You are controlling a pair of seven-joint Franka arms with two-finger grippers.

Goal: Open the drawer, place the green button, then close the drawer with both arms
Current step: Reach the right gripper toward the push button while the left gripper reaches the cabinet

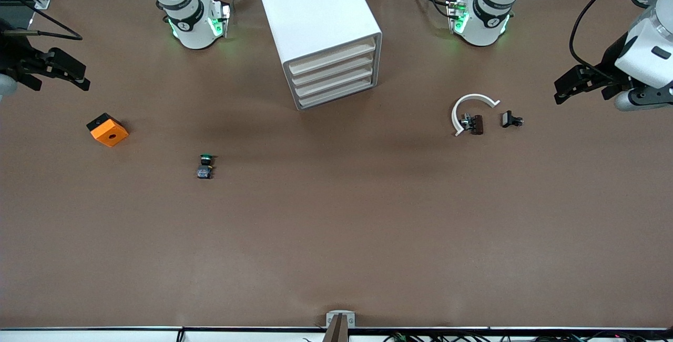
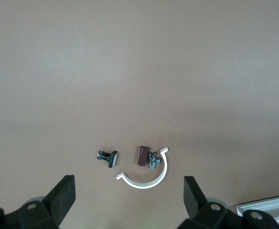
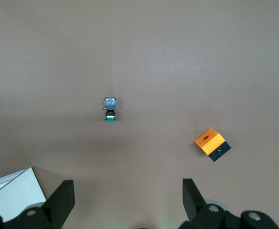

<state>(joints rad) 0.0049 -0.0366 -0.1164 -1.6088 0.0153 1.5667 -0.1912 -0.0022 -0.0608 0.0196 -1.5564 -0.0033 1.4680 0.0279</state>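
Note:
The white cabinet (image 1: 315, 16) stands midway between the arm bases, and all of its beige-fronted drawers (image 1: 334, 76) are shut. The button (image 1: 205, 166), with its green cap, lies on the table nearer to the front camera than the cabinet, toward the right arm's end; it also shows in the right wrist view (image 3: 110, 109). My right gripper (image 1: 55, 80) hangs open and empty over the table's edge at the right arm's end (image 3: 128, 200). My left gripper (image 1: 581, 91) hangs open and empty over the left arm's end (image 2: 129, 200).
An orange cube with a hole (image 1: 108, 129) (image 3: 212, 143) lies between the right gripper and the button. A white curved strip (image 1: 469, 106) with two small black clips (image 1: 476, 124) (image 1: 511, 119) lies near the left gripper. Cabinet corners show in both wrist views (image 2: 268, 207) (image 3: 13, 193).

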